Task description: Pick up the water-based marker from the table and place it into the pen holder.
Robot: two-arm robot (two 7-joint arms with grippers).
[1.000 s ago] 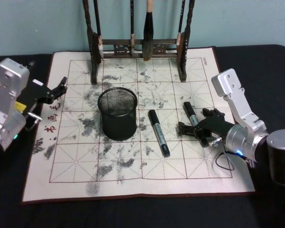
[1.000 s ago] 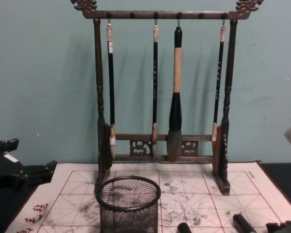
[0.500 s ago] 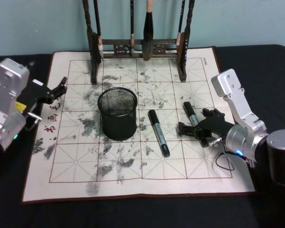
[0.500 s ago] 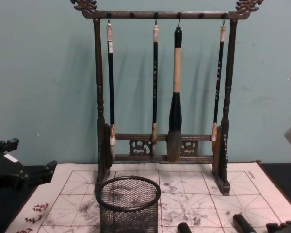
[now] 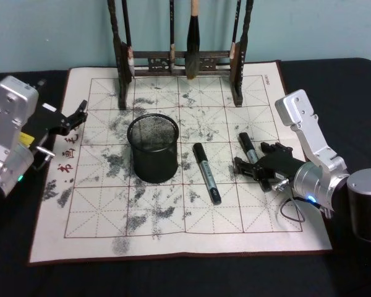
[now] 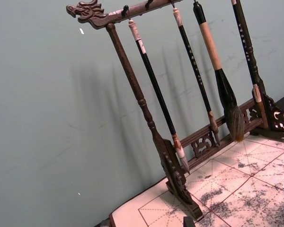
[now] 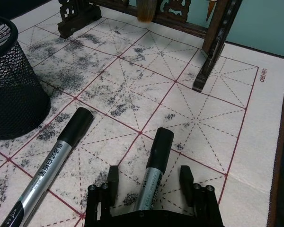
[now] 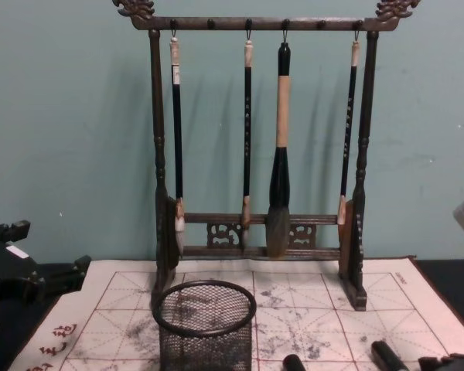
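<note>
Two black-capped, grey-barrelled water-based markers lie on the ink-stained mat. One marker rests just right of the pen holder, a black wire-mesh cup standing upright mid-mat. The other marker lies farther right. My right gripper is open and low over the mat, one finger on each side of that right marker's barrel, with a gap on both sides. My left gripper is parked open at the mat's left edge, holding nothing.
A tall dark wooden brush rack with several hanging brushes stands at the back of the mat. Black tablecloth surrounds the mat. The front strip of the mat is bare.
My right gripper has begun to close around the right marker. The markers, the pen holder and the left arm have not moved.
</note>
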